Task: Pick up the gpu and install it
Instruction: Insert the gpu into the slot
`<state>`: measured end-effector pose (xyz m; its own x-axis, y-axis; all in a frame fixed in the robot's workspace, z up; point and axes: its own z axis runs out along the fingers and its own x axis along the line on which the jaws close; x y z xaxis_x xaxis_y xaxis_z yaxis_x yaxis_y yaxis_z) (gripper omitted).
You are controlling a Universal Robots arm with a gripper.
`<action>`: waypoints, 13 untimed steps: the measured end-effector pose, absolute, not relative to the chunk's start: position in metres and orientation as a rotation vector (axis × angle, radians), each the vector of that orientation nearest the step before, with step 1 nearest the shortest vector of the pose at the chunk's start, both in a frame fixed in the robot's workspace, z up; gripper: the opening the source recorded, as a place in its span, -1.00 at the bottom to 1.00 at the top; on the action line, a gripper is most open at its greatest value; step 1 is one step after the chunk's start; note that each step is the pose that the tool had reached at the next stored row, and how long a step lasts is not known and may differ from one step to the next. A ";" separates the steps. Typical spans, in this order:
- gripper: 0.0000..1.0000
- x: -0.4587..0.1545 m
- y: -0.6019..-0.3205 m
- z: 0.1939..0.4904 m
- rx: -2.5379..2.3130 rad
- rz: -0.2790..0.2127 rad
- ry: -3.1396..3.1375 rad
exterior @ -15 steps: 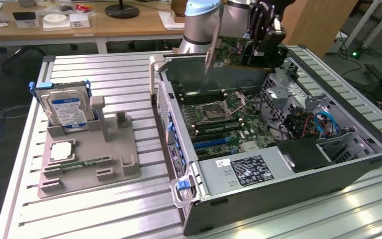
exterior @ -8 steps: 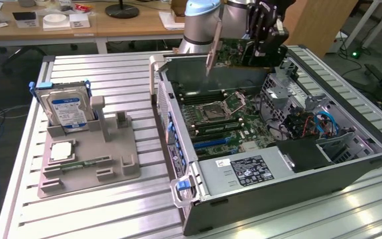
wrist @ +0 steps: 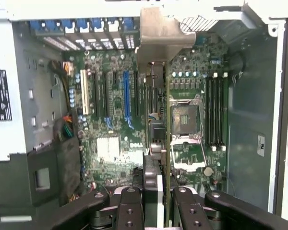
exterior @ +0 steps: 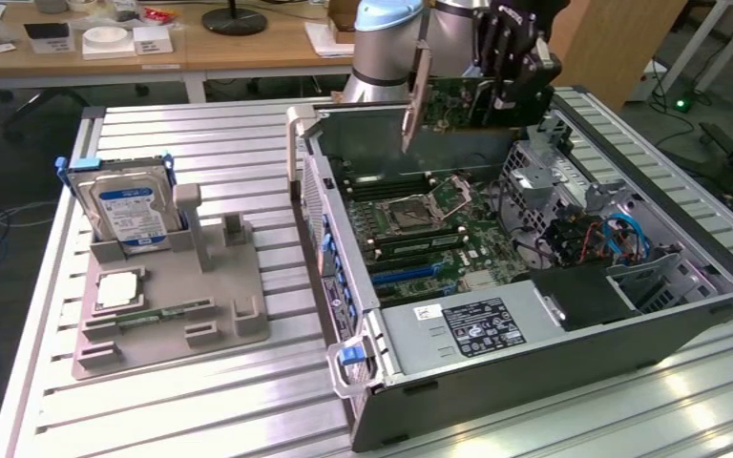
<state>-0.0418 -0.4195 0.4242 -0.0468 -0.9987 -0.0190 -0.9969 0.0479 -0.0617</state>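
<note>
- The gripper hung over the open computer case, jaws partly closed and clamped on the upper part of the gpu.
- The gpu was in the air, upright above the far end of the case, touching nothing below. Its metal bracket pointed down toward the rear wall.
- In the wrist view the card appeared edge-on, running between the fingers and across the motherboard.
- Its line lay parallel to the expansion slots but between the black slots and the CPU socket, apart from the long blue slot (the camera's angle may exaggerate this offset).
- Judgement: the step in hand was alignment over the slot. Doing it well called for a vertical card, its edge parallel to the slot, and the bracket clear of the case wall.
- Risk, as judged: a tilted card could catch the slot edge or nearby components.
- The hard drive stood in its grey holder, well apart.
</note>
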 end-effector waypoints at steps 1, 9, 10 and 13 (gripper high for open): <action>-0.44 -0.042 -0.420 0.424 -2.130 -0.053 2.227; -0.44 -0.042 -0.423 0.416 -2.145 -0.062 2.204; -0.44 -0.043 -0.424 0.414 -2.145 -0.063 2.204; -0.44 -0.043 -0.424 0.409 -2.124 -0.066 2.227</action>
<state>-0.0429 -0.4239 0.4093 -0.0465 -0.9988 -0.0164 -0.9961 0.0476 -0.0749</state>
